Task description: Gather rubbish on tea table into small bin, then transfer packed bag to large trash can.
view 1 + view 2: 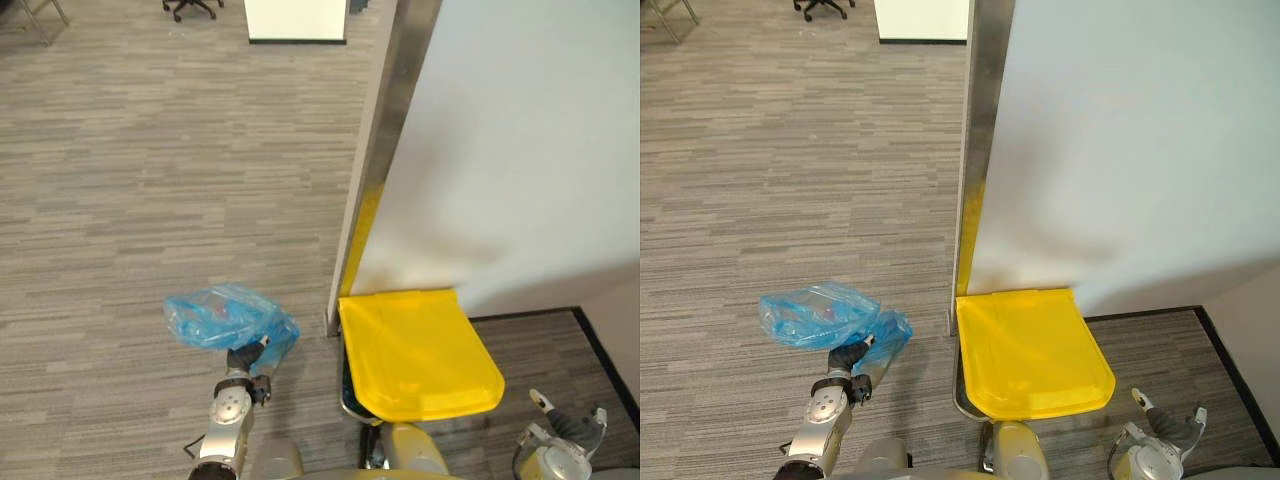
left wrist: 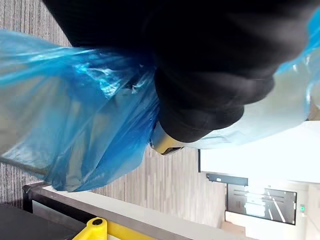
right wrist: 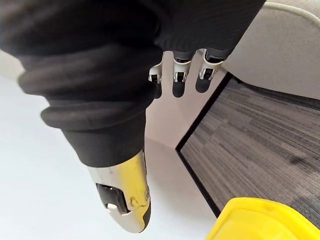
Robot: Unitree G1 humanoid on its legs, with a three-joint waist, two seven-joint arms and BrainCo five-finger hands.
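Left hand (image 1: 246, 358) clenched on blue bag (image 1: 222, 316), right hand (image 1: 562, 426) relaxed, empty

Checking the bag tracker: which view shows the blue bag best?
Left eye view: the whole blue bag shows, bunched in the left hand, left of the yellow bin lid. Right eye view gives nearly the same. Left wrist view catches just close-up folds of its plastic around the hand.
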